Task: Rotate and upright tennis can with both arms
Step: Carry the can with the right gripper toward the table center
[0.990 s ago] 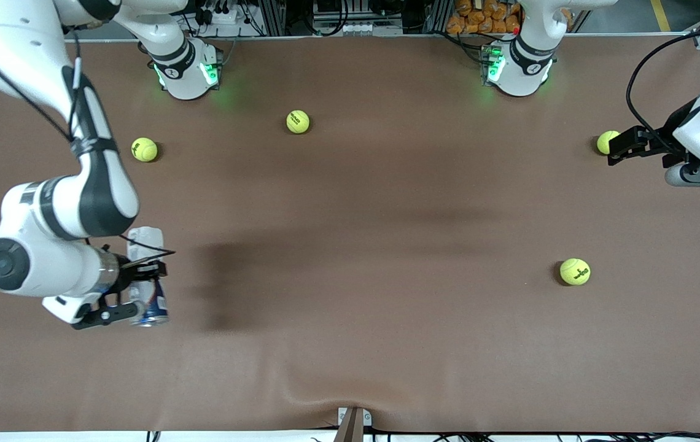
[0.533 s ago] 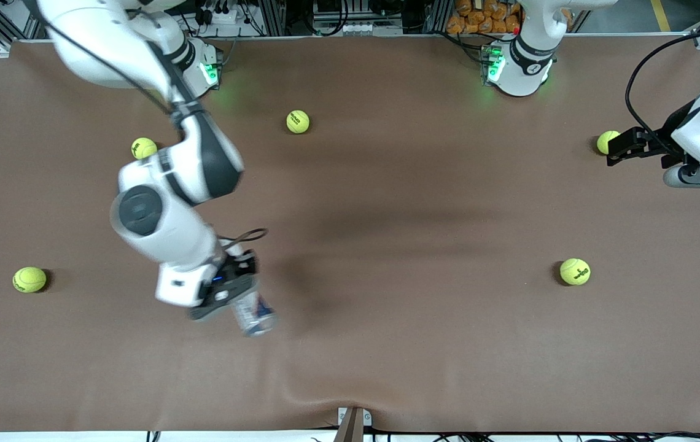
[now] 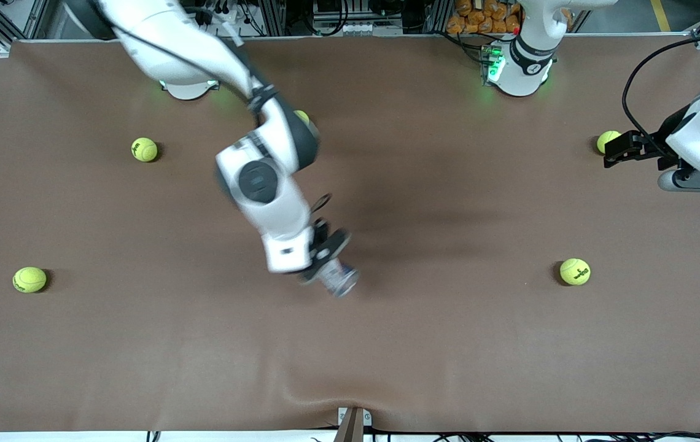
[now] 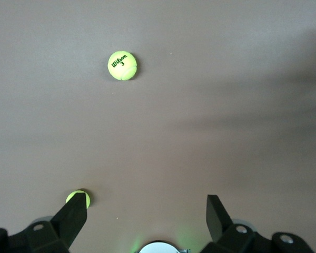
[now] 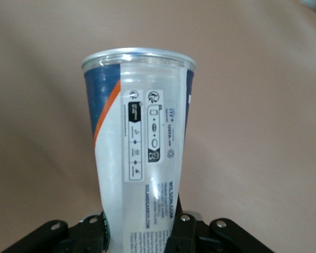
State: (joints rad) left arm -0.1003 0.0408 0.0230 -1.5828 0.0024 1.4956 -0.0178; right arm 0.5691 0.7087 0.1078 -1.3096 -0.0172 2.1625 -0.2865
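Observation:
My right gripper is shut on the tennis can and holds it up over the middle of the table. In the right wrist view the can is a clear tube with a white, navy and orange-red label and a silvery rim, sticking out from between my black fingers. My left gripper is open and empty over the table's edge at the left arm's end, beside a tennis ball. In the left wrist view its fingers stand wide apart over the table.
Loose yellow-green tennis balls lie on the brown table: two toward the left arm's end, two toward the right arm's end, one half hidden by the right arm. A mat wrinkle lies near the front edge.
The right arm has swung with the can from the right arm's end of the table to over the middle. The left gripper has barely moved.

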